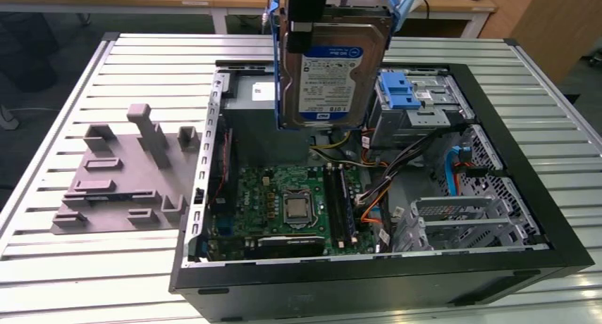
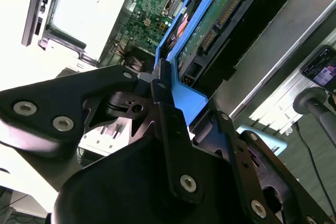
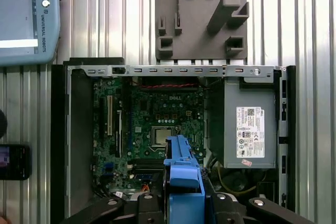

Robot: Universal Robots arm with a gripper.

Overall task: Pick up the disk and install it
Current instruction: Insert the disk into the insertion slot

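The disk (image 1: pixel 334 74), a silver hard drive with a white-and-blue label in a blue carrier frame, hangs upright over the open computer case (image 1: pixel 526 197). My gripper (image 1: pixel 312 29) is shut on its upper end, black fingers clamping the blue frame. The drive's lower edge hovers above the case's rear part, between the grey power supply (image 1: pixel 256 91) and the drive bay (image 1: pixel 419 98). In the second wrist view my gripper (image 2: pixel 185 98) pinches the blue frame, with the disk (image 2: pixel 210 30) showing its green circuit board. In the first wrist view the disk's blue frame (image 3: pixel 182 174) sits between my fingers above the motherboard (image 3: pixel 157 124).
A blue ribbed latch (image 1: pixel 400 97) lies on the drive bay. Cables run between motherboard (image 1: pixel 292 204) and bay. A grey holder fixture (image 1: pixel 123 176) stands on the slatted table at the exterior view's left. A teach pendant (image 3: pixel 26 17) and a phone (image 3: pixel 13 162) lie beside the case.
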